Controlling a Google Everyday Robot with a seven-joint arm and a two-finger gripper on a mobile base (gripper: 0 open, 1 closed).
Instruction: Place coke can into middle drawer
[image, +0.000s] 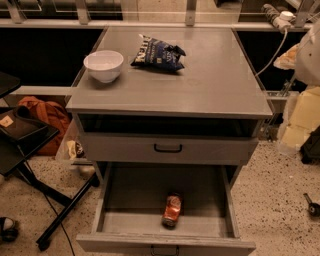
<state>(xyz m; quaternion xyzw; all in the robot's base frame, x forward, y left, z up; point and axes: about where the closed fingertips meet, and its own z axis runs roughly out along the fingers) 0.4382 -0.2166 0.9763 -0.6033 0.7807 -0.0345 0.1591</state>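
Note:
The coke can (172, 210), red-orange with a silver end, lies on its side inside an open, pulled-out drawer (120, 200) of the grey cabinet, near the drawer's front middle. This drawer sits directly under a closed drawer with a dark handle (167, 148). The gripper and pale parts of my arm (309, 55) show at the right edge, away from the can.
On the cabinet top (210, 85) stand a white bowl (104, 65) at the left and a dark blue chip bag (159, 52) at the back middle. A black stand (30, 145) and an orange bag (47, 117) are on the left floor.

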